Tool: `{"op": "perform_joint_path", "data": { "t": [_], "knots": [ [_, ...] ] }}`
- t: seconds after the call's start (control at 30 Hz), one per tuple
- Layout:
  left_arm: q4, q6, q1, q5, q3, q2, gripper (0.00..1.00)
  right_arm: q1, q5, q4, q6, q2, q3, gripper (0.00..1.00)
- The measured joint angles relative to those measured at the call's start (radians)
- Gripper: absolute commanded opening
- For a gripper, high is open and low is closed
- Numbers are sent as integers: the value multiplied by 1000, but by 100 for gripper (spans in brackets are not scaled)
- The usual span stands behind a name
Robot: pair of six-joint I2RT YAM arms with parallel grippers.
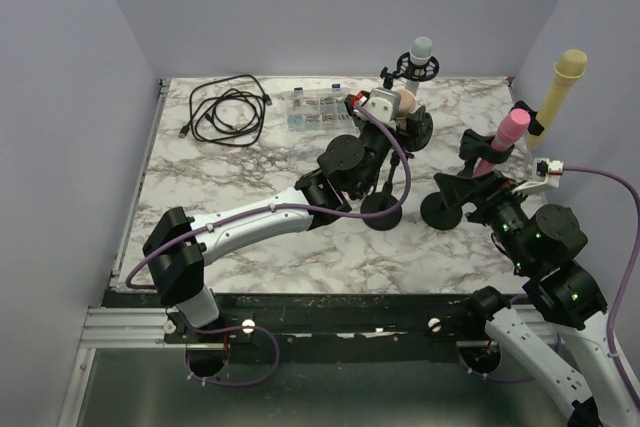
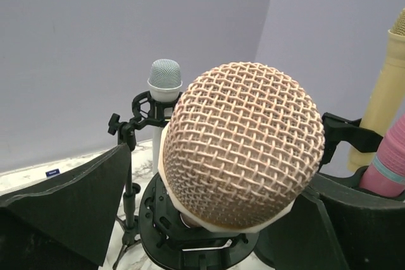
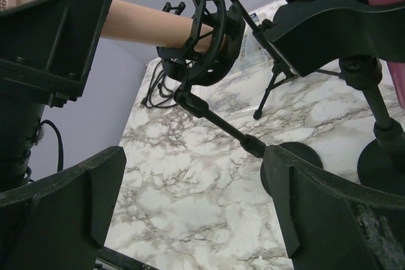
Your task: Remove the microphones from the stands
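The peach microphone [image 2: 240, 150] stands in a black shock-mount stand [image 3: 205, 36] whose round base [image 1: 381, 213] rests mid-table. Its mesh head fills the left wrist view. My left gripper [image 2: 212, 207] is open, one finger on each side of that head, with a gap showing on the left side. From above, the left gripper [image 1: 400, 112] sits at the top of the microphone [image 1: 407, 100]. My right gripper [image 3: 193, 175] is open and empty, high over the marble to the right of the stand, seen from above at the right gripper [image 1: 475, 192].
A pink microphone [image 1: 510, 132] and a yellow one [image 1: 562, 82] stand on their own stands at the right. A white microphone with a grey head [image 1: 420, 50] is at the back. A coiled black cable [image 1: 228, 112] and a clear box [image 1: 315, 112] lie at the back left.
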Motion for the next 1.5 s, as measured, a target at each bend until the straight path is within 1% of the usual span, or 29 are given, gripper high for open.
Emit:
{"op": "perform_joint_path", "data": {
  "t": [0.07,0.17,0.2,0.3,0.43,0.6,0.77,0.87,1.03,1.13,1.27,1.37,1.4,1.43,1.5],
  "knots": [
    [25,19,-2,-10,0,10,71,0,8,0,-9,-6,2,100],
    [64,58,-7,-31,0,22,58,0,18,-3,-18,-10,2,100],
    [71,68,-8,-34,0,23,55,0,20,-5,-21,-10,2,100],
    [66,89,-8,-41,7,24,43,0,23,-13,-29,-10,2,100],
    [20,97,-9,-37,36,25,32,0,28,-23,-35,-10,2,100],
    [-74,97,-9,-29,103,23,30,0,31,-24,-35,-12,2,100],
    [-161,100,-9,-6,151,6,22,0,32,-24,-35,-12,2,100],
    [-229,109,-9,14,206,-8,17,0,32,-24,-35,-12,2,100],
    [-321,113,-9,75,285,-50,13,0,32,-24,-35,-12,2,100],
    [-361,115,-9,113,290,-103,9,0,32,-24,-34,-12,2,100],
    [-425,122,-9,129,285,-181,6,0,32,-23,-31,-12,-6,100],
    [-508,117,-9,117,272,-246,1,0,32,-23,-31,-12,-16,100],
    [-560,113,-7,109,267,-272,0,0,32,-23,-31,-12,-18,100],
    [-580,109,-6,106,265,-284,0,0,32,-23,-31,-12,-21,100],
    [-673,87,8,91,238,-328,0,0,32,-22,-31,-12,-27,100]
  ]
}}
